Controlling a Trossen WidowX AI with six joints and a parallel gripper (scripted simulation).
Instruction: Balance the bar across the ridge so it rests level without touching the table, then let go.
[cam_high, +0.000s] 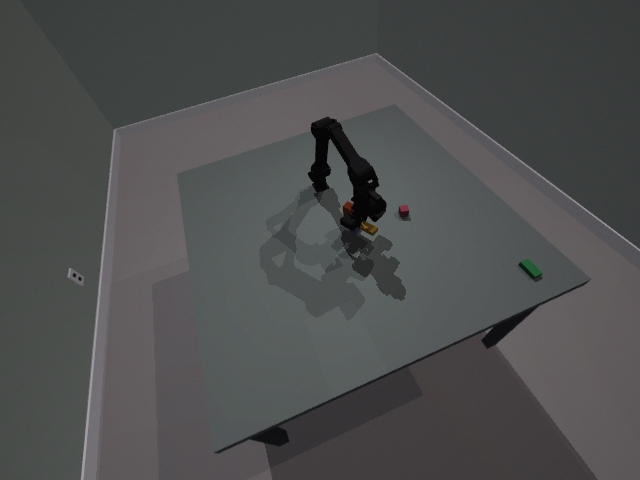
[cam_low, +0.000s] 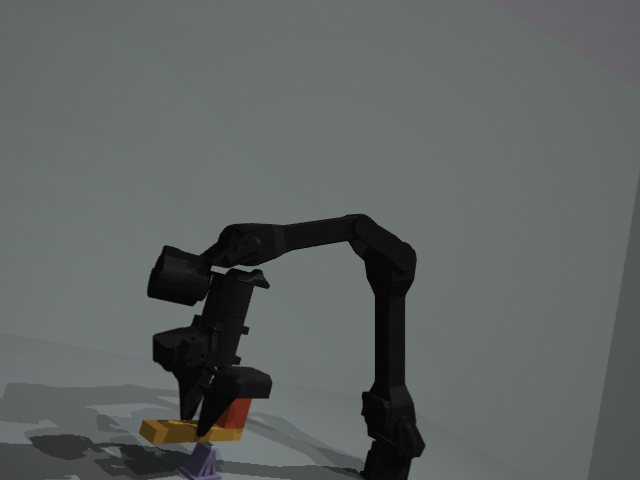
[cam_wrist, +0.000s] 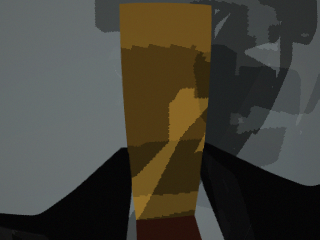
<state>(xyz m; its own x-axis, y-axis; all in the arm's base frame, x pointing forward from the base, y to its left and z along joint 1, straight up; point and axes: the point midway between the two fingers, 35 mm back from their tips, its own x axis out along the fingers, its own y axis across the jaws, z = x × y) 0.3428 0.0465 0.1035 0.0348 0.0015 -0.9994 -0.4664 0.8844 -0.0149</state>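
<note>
My gripper (cam_low: 193, 427) (cam_wrist: 164, 154) is shut on the yellow bar (cam_high: 370, 228) (cam_low: 178, 431) (cam_wrist: 160, 100), gripping its long sides near the middle. An orange-red block (cam_high: 347, 207) (cam_low: 238, 413) (cam_wrist: 167, 229) stands on the end nearer the arm's base. The bar looks close to level and is clear of the table. The purple ridge (cam_high: 355, 231) (cam_low: 202, 462) stands on the table. In the exterior view its top shows directly under the bar's underside; I cannot tell whether they touch. The bar's body hides the ridge in the wrist view.
A small red cube (cam_high: 403, 210) lies on the table (cam_high: 258, 351) to the right of the gripper in the top view. A green block (cam_high: 530, 268) lies far off near the table's right corner. The arm's shadows fall around the ridge.
</note>
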